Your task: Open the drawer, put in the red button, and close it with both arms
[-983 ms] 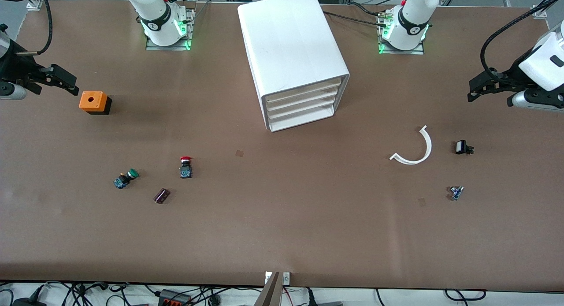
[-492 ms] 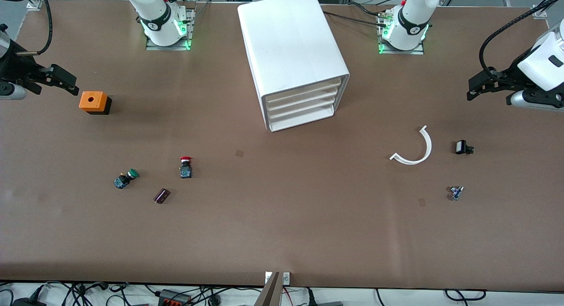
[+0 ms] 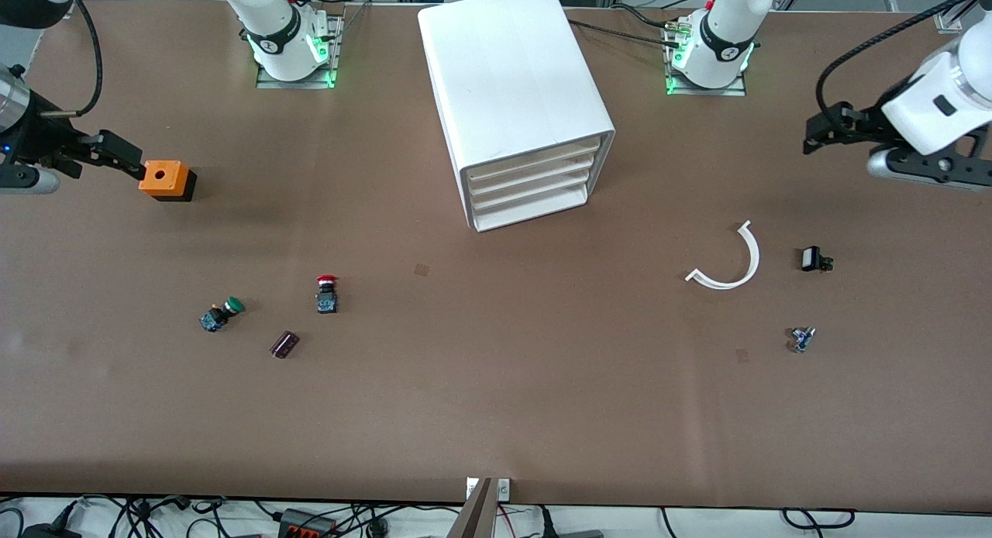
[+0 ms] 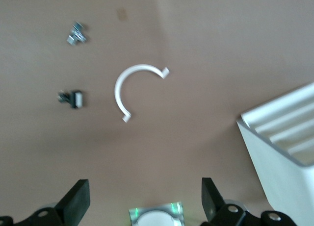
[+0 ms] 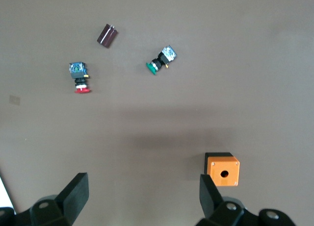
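Note:
The white cabinet stands mid-table with all its drawers shut; the drawer is its uppermost tray, also seen in the left wrist view. The red button lies on the table nearer the front camera than the cabinet, toward the right arm's end, and shows in the right wrist view. My right gripper hangs open and empty over the table beside the orange box. My left gripper hangs open and empty over the table at the left arm's end.
A green-capped switch and a small dark part lie near the red button. Toward the left arm's end lie a white curved strip, a black part and a small metal part.
The left gripper has shifted toward the cabinet and the robots' bases. The right hand has drifted a little closer to the orange box. Objects on the table have not moved.

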You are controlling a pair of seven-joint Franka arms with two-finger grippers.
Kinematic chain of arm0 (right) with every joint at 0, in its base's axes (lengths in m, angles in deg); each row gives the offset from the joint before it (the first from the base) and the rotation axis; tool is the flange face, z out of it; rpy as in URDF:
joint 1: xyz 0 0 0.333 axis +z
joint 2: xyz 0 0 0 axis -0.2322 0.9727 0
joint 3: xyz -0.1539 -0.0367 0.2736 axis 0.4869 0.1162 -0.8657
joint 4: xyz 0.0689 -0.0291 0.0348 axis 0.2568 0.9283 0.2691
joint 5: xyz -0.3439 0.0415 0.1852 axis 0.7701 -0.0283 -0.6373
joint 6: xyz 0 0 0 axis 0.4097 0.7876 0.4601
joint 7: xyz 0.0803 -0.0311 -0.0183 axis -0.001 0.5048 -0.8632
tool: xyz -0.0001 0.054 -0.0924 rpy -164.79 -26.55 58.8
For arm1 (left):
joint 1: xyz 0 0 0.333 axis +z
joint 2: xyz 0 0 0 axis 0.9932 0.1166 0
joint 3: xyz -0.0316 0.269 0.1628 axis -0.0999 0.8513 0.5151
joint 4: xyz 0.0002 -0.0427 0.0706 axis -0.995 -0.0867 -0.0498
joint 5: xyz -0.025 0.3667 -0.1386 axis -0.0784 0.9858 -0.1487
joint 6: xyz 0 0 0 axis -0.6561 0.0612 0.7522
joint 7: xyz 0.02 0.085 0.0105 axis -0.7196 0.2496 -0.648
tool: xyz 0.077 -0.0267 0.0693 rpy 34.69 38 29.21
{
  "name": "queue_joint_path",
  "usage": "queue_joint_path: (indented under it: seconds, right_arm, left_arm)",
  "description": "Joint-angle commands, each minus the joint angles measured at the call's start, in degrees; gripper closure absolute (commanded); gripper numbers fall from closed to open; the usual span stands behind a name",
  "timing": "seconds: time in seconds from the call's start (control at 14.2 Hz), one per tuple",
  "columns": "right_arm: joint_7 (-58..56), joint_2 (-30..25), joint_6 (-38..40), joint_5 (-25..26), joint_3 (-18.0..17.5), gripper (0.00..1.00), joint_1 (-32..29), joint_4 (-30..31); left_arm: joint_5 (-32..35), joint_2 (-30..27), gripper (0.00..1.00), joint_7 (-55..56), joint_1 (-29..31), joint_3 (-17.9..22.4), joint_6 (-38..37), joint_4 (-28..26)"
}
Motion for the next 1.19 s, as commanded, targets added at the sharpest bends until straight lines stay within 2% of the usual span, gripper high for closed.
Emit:
queue_joint_path:
  seconds: [0.0, 0.21, 0.28, 0.35, 0.56, 0.63, 0.77, 0.98, 1.12]
  right_arm:
    - [-0.9, 4.5, 0.5, 0.2, -0.4, 0.00, -0.7, -4.3]
    - [-0.9, 6.7, 0.4, -0.5, -0.1, 0.00, -1.1, -4.5]
    - [-0.9, 6.7, 0.4, -0.5, -0.4, 0.00, -0.6, -4.5]
    - [-0.9, 6.7, 0.4, -0.4, -0.8, 0.00, -0.1, -4.5]
    - [-0.9, 8.3, 0.4, -0.2, -1.0, 0.00, 4.5, -5.6]
    - [-0.2, 8.3, 0.4, 0.0, -1.0, 0.00, 6.1, -5.9]
    - [0.0, 8.2, 0.8, -0.6, -1.0, 0.00, 6.7, -6.0]
    - [0.1, 8.1, 1.0, -3.1, -1.1, 0.00, 6.9, -6.0]
    - [-0.6, 9.4, 0.5, -3.2, -1.1, 0.00, 7.0, -6.0]
  left_arm:
    - [-4.3, 2.2, 0.00, -1.1, -0.5, -1.4, -5.3, 2.1]
    - [-11.3, 6.2, 0.00, -1.4, -0.8, -1.9, -11.0, 2.0]
    - [-12.8, 7.6, 0.00, -3.2, -0.6, -2.0, -11.2, 2.0]
    - [-17.0, 8.9, 0.00, -7.6, 0.0, -1.9, -10.9, 1.4]
    - [-25.9, 16.4, 0.00, -15.4, 1.8, -1.9, -8.7, 1.1]
    - [-29.0, 18.6, 0.00, -16.3, 1.2, -1.9, -6.4, 0.9]
    - [-30.1, 19.8, 0.00, -16.5, -1.4, -4.1, 0.2, -0.6]
    - [-31.4, 19.8, 0.00, -20.6, -1.7, -8.8, 12.1, -7.9]
    - [-36.1, 19.9, 0.00, -27.8, -1.8, -9.2, 20.1, -14.0]
